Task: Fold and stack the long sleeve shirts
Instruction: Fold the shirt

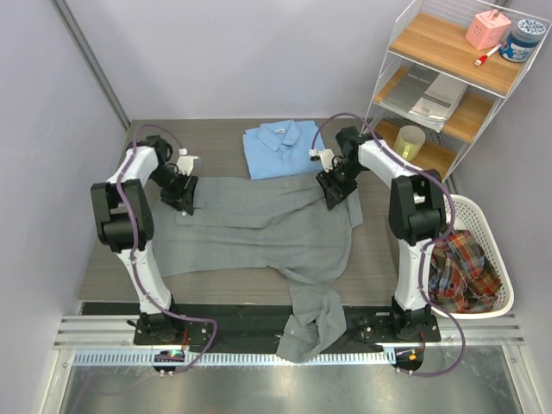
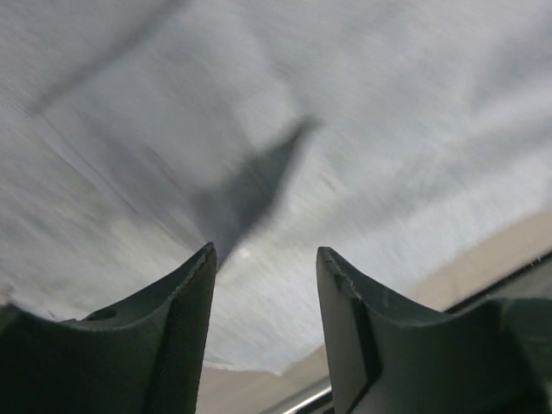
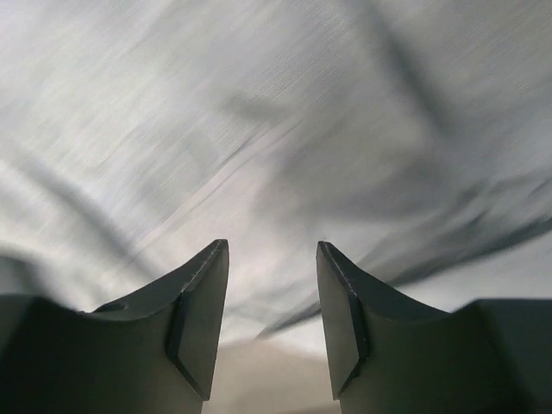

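Overhead, a plain grey cloth shirt (image 1: 259,228) sprawls on the dark wood-grain tabletop (image 1: 216,142) between pale walls (image 1: 241,60); left hand (image 2: 266,248) and right hand (image 3: 272,244) sit released over it.

Lit bright and even from overhead; soft, faint shadows on the grey shirt (image 1: 259,228), darkest under its folds. Dull sheen off the metal sheet (image 1: 276,392) nearer than the shirt. Crisp from above. Streaked with motion blur across the shirt's weave in both wrist views.
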Robot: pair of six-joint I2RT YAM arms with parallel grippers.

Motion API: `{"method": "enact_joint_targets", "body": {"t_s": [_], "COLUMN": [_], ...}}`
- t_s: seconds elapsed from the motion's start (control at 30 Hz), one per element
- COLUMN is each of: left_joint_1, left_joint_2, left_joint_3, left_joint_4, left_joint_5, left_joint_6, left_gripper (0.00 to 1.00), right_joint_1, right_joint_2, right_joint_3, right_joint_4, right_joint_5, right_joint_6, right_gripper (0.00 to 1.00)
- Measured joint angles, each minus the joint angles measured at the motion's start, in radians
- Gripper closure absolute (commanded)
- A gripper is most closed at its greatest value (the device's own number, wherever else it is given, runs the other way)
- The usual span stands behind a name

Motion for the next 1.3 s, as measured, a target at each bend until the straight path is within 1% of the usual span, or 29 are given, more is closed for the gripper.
{"method": "enact_joint_targets", "body": {"t_s": [0.07, 0.13, 0.2, 0.33, 0.47, 0.57, 0.67, 0.73, 0.8, 0.9, 0.97, 1.03, 1.1, 1.13, 1.2, 1.3], "left_joint_1": [0.000, -0.001, -0.002, -0.006, -0.006, -0.006, -0.010, -0.043, -0.122, -0.323, -0.479, -0.633, -0.759, -0.834, -0.949, -1.083], "left_joint_2": [-0.089, -0.194, -0.279, -0.365, -0.414, -0.462, -0.518, -0.567, -0.609, -0.653, -0.658, -0.651, -0.622, -0.587, -0.497, -0.354], "left_joint_3": [-0.050, -0.105, -0.149, -0.248, -0.425, -0.511, -0.529, -0.528, -0.526, -0.526, -0.522, -0.517, -0.488, -0.450, -0.357, -0.208], "left_joint_4": [-0.013, -0.021, -0.030, -0.072, -0.108, -0.157, -0.203, -0.208, -0.192, -0.093, 0.002, 0.103, 0.174, 0.194, 0.249, 0.296], "left_joint_5": [0.047, 0.089, 0.129, 0.178, 0.161, 0.153, 0.192, 0.247, 0.299, 0.356, 0.370, 0.372, 0.371, 0.371, 0.376, 0.382], "left_joint_6": [0.037, 0.073, 0.104, 0.198, 0.326, 0.417, 0.491, 0.521, 0.522, 0.477, 0.436, 0.403, 0.388, 0.387, 0.388, 0.409], "left_gripper": [0.48, 0.49, 0.50, 0.50, 0.49, 0.47, 0.45, 0.45, 0.45, 0.43, 0.41, 0.41, 0.40, 0.40, 0.40, 0.40], "right_joint_1": [0.001, 0.002, 0.002, 0.003, 0.012, 0.035, 0.082, 0.108, 0.123, 0.109, 0.087, 0.062, 0.037, 0.027, 0.009, 0.000], "right_joint_2": [-0.071, -0.151, -0.200, -0.253, -0.304, -0.357, -0.421, -0.444, -0.440, -0.409, -0.372, -0.331, -0.287, -0.268, -0.247, -0.227], "right_joint_3": [-0.052, -0.112, -0.147, -0.249, -0.398, -0.473, -0.537, -0.570, -0.583, -0.581, -0.580, -0.580, -0.580, -0.579, -0.571, -0.560], "right_joint_4": [-0.030, -0.034, -0.054, -0.080, -0.100, -0.106, -0.095, -0.082, -0.068, -0.039, -0.021, -0.012, -0.005, -0.004, -0.015, -0.016], "right_joint_5": [-0.033, -0.056, -0.071, -0.108, -0.120, -0.120, -0.116, -0.116, -0.116, -0.117, -0.121, -0.124, -0.136, -0.149, -0.179, -0.211], "right_joint_6": [-0.009, -0.018, -0.031, -0.074, -0.123, -0.153, -0.159, -0.154, -0.137, -0.110, -0.093, -0.073, -0.050, -0.034, -0.009, 0.025], "right_gripper": [0.52, 0.57, 0.59, 0.58, 0.54, 0.53, 0.53, 0.53, 0.54, 0.54, 0.54, 0.54, 0.54, 0.54, 0.54, 0.54]}}
